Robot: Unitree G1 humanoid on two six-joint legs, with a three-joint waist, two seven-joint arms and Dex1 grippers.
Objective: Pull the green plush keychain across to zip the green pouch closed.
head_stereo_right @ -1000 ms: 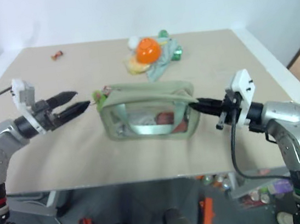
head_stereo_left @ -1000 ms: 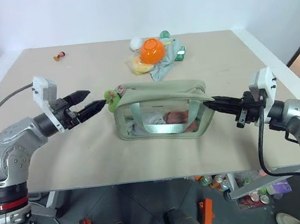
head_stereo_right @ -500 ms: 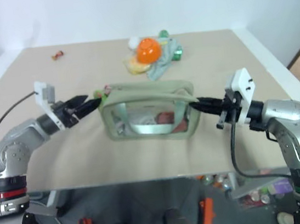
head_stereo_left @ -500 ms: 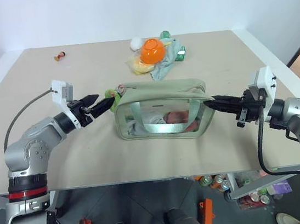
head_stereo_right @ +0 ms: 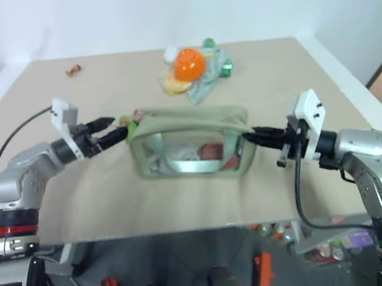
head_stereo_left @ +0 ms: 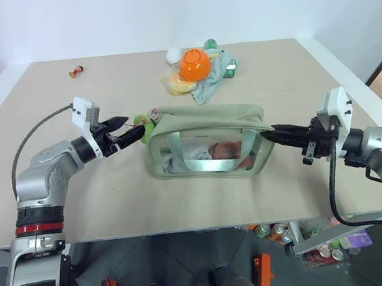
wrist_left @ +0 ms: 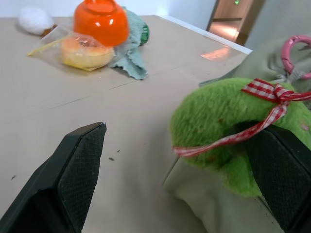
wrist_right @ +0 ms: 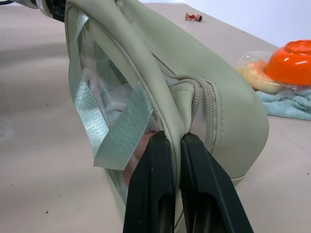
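The green pouch [head_stereo_left: 205, 141] is seen lying near the middle of the table [head_stereo_left: 79, 200], a little toward the front edge. The green plush keychain [head_stereo_left: 147, 123] hangs at the pouch's left end, so the zipper is judged to be not yet pulled across; how much of it is already closed cannot be told.

The left gripper [head_stereo_left: 128, 128] is placed at the keychain with its fingers [wrist_left: 80, 167] spread wide. In the left wrist view the plush charm is found between the two fingers, beside one of them, but no pinch is made yet. The right gripper [head_stereo_left: 269, 133] is pressed together on a fold of fabric at the pouch's right end, next to the zipper seam, and the pouch is thus held in place.

What is left, as it is judged: the fingers must be closed on the keychain, and then it must be drawn toward the right end.

An orange bowl [head_stereo_left: 193, 64] rests near the far edge.
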